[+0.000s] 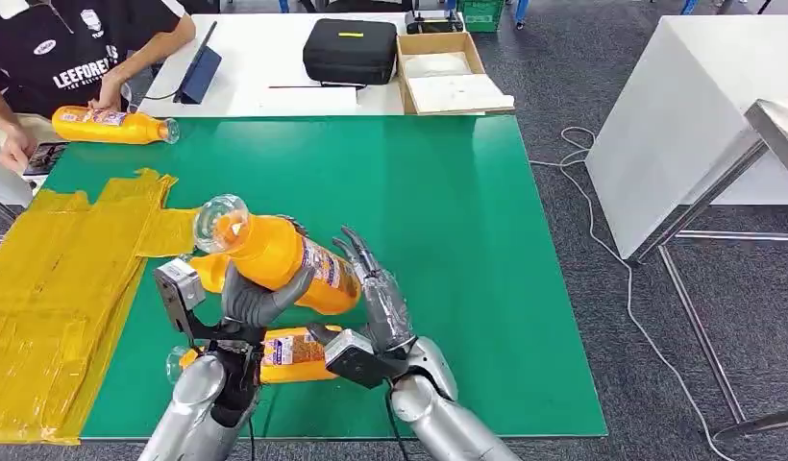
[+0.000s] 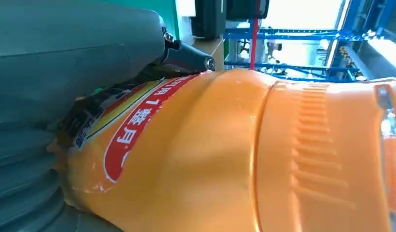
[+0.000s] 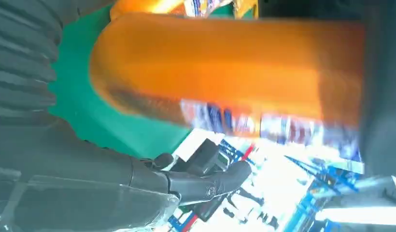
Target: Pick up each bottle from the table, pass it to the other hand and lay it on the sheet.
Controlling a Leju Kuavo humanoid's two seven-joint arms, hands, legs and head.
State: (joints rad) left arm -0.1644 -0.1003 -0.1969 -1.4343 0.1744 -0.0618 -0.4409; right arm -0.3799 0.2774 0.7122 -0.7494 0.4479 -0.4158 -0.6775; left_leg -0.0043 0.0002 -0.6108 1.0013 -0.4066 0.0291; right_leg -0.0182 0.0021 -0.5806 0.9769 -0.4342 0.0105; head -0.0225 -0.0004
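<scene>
My left hand (image 1: 258, 300) grips an orange bottle (image 1: 280, 257) around its middle and holds it above the green mat (image 1: 448, 240), its clear cap pointing up and to the left. In the left wrist view the bottle (image 2: 210, 159) lies against the hand (image 2: 65, 72). My right hand (image 1: 379, 293) is beside the bottle's base with fingers spread, holding nothing; the right wrist view has the bottle (image 3: 225, 63) just off its fingers (image 3: 205, 183). A second orange bottle (image 1: 296, 353) lies on the mat under my wrists. The yellow sheet (image 1: 63, 288) covers the mat's left side.
At the far left a person's hand rests on another orange bottle (image 1: 111, 126) lying at the mat's corner. Behind the mat are a tablet (image 1: 198, 72), a black case (image 1: 350, 50) and a cardboard box (image 1: 453, 72). A white table (image 1: 698, 115) stands to the right.
</scene>
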